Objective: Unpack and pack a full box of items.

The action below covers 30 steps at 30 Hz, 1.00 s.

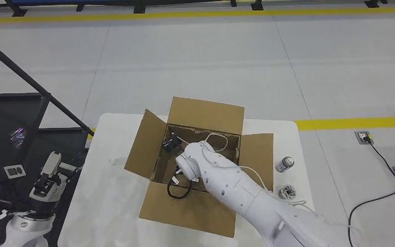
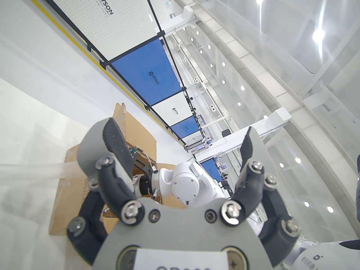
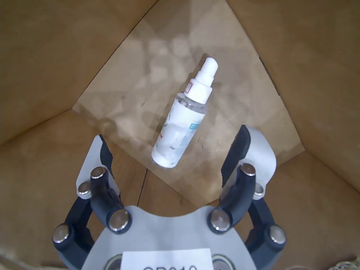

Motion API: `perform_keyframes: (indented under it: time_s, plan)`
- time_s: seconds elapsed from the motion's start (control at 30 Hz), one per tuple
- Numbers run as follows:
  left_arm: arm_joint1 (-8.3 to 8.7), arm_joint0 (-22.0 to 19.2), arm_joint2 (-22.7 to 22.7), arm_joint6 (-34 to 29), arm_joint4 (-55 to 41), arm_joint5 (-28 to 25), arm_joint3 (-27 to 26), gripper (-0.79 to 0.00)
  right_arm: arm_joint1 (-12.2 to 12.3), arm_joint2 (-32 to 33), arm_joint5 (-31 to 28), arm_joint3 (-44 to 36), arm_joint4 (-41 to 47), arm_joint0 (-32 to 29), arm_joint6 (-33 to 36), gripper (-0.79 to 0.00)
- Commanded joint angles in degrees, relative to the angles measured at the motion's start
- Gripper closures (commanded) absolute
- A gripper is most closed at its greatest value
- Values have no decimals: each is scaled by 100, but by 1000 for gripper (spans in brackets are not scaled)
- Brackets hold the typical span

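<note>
An open cardboard box stands on the white table, flaps folded outward. My right arm leans down into it from the near right. Inside, a small white spray bottle lies on the box floor. My right gripper hangs open just above the bottle's base, fingers on either side and apart from it. My left gripper is open and empty, held off the table's left side and pointing up past the box toward the ceiling.
Two small items stand on the table right of the box: a dark-capped can and a round clear piece. A black frame and a dark bench lie left of the table. The box walls close around my right gripper.
</note>
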Motion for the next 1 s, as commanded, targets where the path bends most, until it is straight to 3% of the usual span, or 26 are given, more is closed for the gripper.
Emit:
perform_keyframes:
  time_s: [0.0,0.13,0.23,0.27,0.4,0.57,0.67,0.97]
  plan:
    - [6,12,0,-5,-4,-4,-10,-785,-135,30,-12,393,106,18,-232,-699]
    - [17,42,-19,-18,-24,-22,-13,-785,-323,139,-203,995,360,71,-500,-526]
    - [25,67,-45,-30,-36,-33,1,-785,-430,203,-371,1375,489,107,-621,-480]
    - [27,76,-49,-28,-42,-28,3,-785,-465,214,-403,1472,510,113,-648,-391]
    - [37,103,-63,-33,-43,-40,-9,-785,-583,255,-493,1793,558,153,-724,-363]
    - [48,142,-77,-27,-46,-49,-15,-785,-697,304,-628,2041,598,191,-755,-252]
    - [54,159,-81,-18,-36,-44,-22,-785,-748,340,-681,2155,608,232,-803,0]
    - [76,154,-57,2,12,-14,-67,-785,-727,676,-1335,2301,984,509,-1010,0]
